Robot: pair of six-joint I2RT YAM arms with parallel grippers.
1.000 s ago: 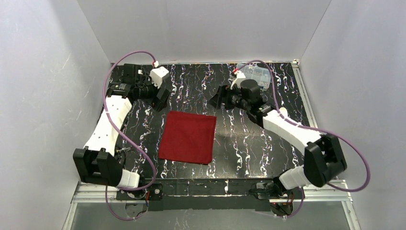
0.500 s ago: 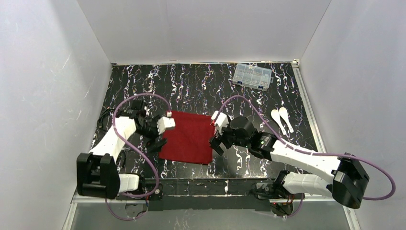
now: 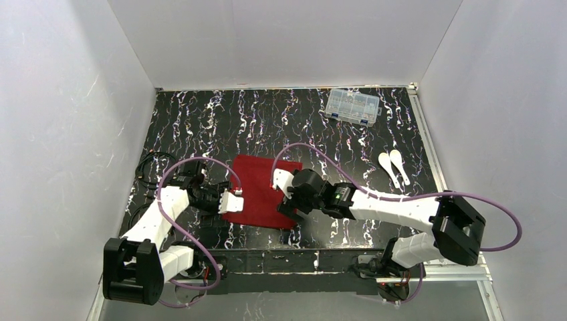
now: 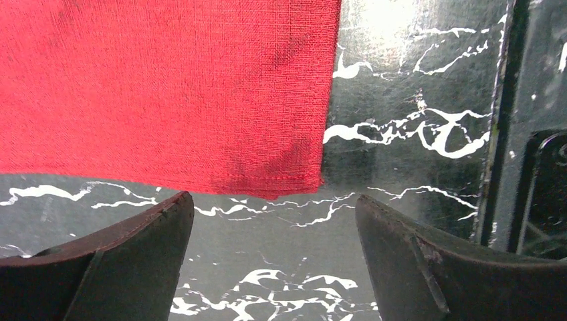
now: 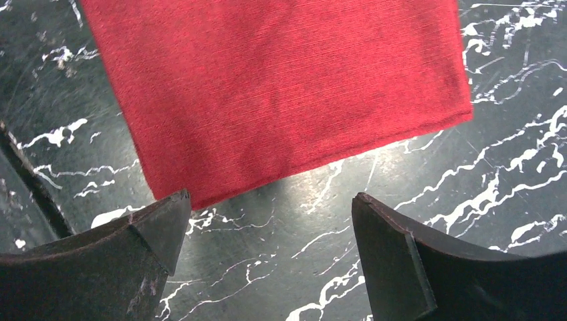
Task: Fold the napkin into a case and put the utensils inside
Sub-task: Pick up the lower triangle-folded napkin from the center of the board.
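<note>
The deep red napkin (image 3: 257,190) lies spread flat in mid-table; a case is in view. My left gripper (image 3: 226,207) hovers open at its near-left corner. In the left wrist view the napkin (image 4: 167,87) ends just ahead of the left gripper (image 4: 274,207), with only bare table between the fingers. My right gripper (image 3: 287,210) stands open at the near-right corner. There the napkin (image 5: 281,87) has its corner beside the left finger of the right gripper (image 5: 267,200), which holds nothing. Two white utensils (image 3: 394,166) lie side by side at the right.
A clear plastic compartment box (image 3: 352,107) sits at the back right. The black marbled table (image 3: 281,120) is walled by white panels on three sides. A metal rail (image 3: 301,261) runs along the near edge by the arm bases.
Both arms have swung from the far side of the napkin back toward the near edge and come down at its two near corners. The napkin has not moved.
</note>
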